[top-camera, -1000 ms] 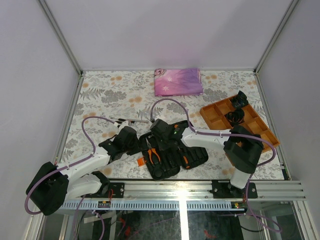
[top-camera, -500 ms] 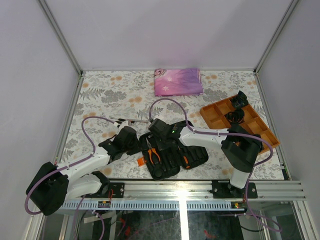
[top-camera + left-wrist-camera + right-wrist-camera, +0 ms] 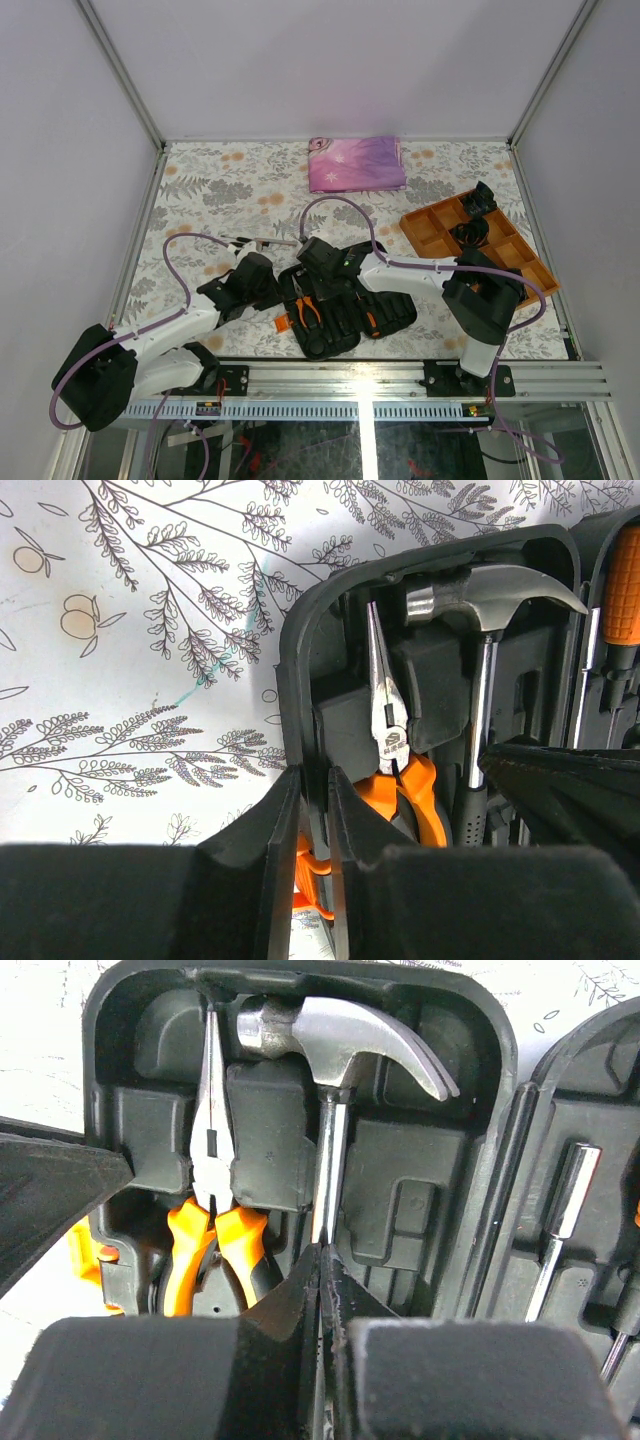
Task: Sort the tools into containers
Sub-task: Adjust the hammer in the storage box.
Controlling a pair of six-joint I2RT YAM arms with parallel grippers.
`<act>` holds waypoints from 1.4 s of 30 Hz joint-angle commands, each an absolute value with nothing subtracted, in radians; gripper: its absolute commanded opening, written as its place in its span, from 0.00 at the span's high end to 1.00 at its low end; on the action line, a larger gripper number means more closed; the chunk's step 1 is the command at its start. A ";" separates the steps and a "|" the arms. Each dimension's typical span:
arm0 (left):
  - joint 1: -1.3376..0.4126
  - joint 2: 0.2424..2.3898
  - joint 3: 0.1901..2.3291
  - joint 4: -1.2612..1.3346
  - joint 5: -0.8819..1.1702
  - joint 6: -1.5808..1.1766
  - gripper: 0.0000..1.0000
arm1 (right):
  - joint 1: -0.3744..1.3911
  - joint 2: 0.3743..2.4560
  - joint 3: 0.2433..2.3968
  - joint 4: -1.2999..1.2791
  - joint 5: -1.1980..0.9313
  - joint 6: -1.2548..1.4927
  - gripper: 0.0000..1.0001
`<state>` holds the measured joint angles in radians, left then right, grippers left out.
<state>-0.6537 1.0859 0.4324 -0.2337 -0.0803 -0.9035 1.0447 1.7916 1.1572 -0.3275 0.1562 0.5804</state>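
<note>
The black tool case point(image 3: 385, 318) lies open at the near middle of the table. In its left half the hammer point(image 3: 345, 1035) and the orange-handled pliers point(image 3: 210, 1140) sit in their moulded slots; both also show in the left wrist view, the hammer point(image 3: 490, 585) and the pliers point(image 3: 388, 720). My right gripper point(image 3: 322, 1255) is shut just above the hammer's thin metal shaft, low over the case point(image 3: 315, 272). My left gripper point(image 3: 312, 780) is shut on the case's left wall point(image 3: 295, 680), at the case's left edge point(image 3: 283, 290). An orange screwdriver handle point(image 3: 622, 580) lies in the other half.
A slim tool point(image 3: 255, 242) lies on the patterned table behind my left gripper. An orange divided tray point(image 3: 500, 250) holding black coiled bundles point(image 3: 480, 200) stands at the right. A folded pink-purple cloth point(image 3: 355, 163) lies at the back. A metal bit point(image 3: 565, 1205) sits in the case's right half.
My right gripper has closed over the case. The left arm and the case have not visibly moved.
</note>
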 commanded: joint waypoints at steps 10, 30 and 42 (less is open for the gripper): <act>-0.650 1.088 0.407 -0.183 -0.056 -0.889 0.94 | 1.052 1.905 1.173 -0.435 0.073 0.622 1.00; -0.650 1.086 0.399 -0.159 -0.037 -0.876 1.00 | 1.052 1.955 1.050 -0.445 0.088 0.661 1.00; -0.652 1.078 0.395 -0.166 -0.039 -0.865 1.00 | 1.070 1.983 1.023 -0.455 0.082 0.664 1.00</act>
